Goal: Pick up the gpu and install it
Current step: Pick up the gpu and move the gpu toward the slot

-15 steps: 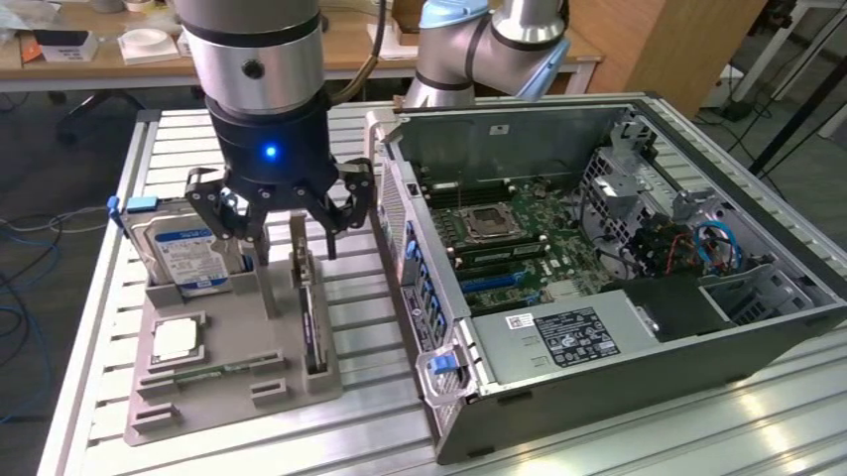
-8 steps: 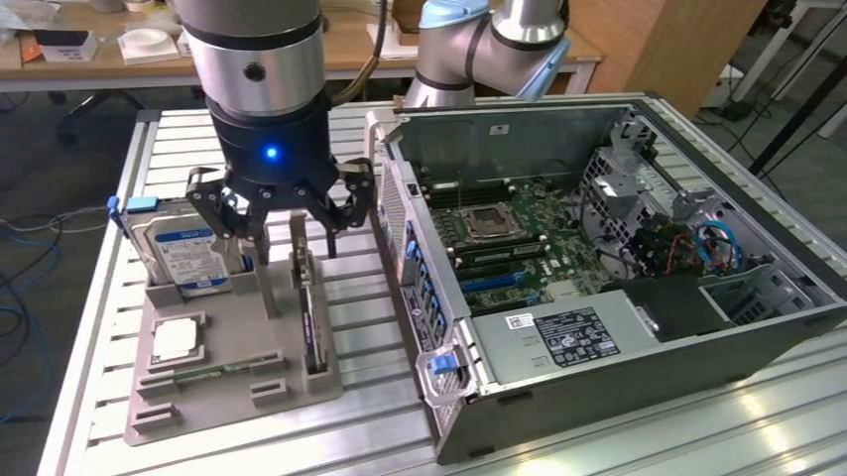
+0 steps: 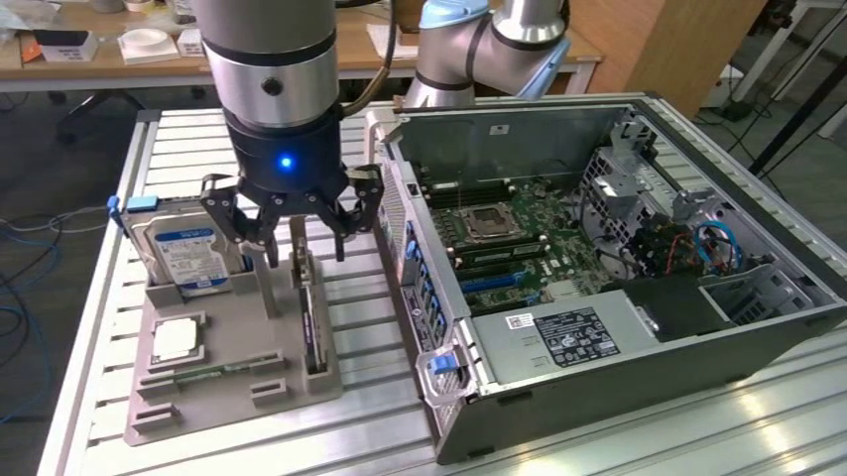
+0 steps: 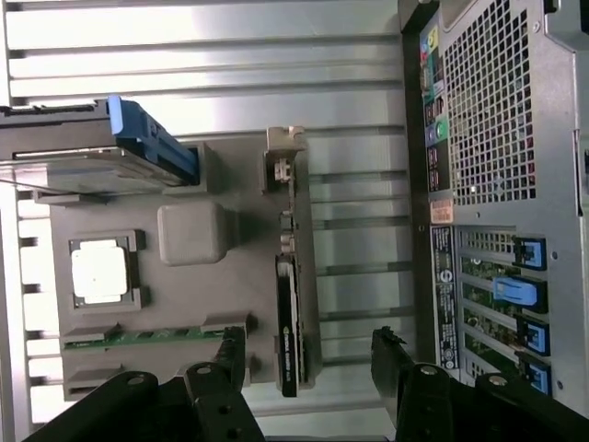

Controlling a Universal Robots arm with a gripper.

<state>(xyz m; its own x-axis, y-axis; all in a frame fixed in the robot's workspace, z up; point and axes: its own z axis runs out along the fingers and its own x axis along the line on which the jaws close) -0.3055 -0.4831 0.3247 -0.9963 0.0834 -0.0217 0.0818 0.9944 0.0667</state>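
The gpu [image 3: 308, 309] is a thin black card with a silvery end bracket. It stands on its edge in a slot of the grey holder [image 3: 225, 402] on the table. My gripper [image 3: 298, 238] hangs above its middle, open, with one finger on each side of the card. In the wrist view the gpu [image 4: 288, 313] lies between the two dark fingertips [image 4: 225, 361], with a gap on both sides, so my gripper [image 4: 308, 368] holds nothing. The open computer case [image 3: 596, 278] lies beside the holder on the exterior view's right, its motherboard [image 3: 523, 233] exposed.
The holder [image 4: 235, 189] also carries a silver hard drive [image 3: 185, 258] with a blue-white label, a square processor [image 3: 175, 340] and a green memory stick [image 3: 198, 375]. The case's rear panel [image 4: 497, 138] with blue slot latches stands close to the gpu. A desk stands behind the slatted metal table.
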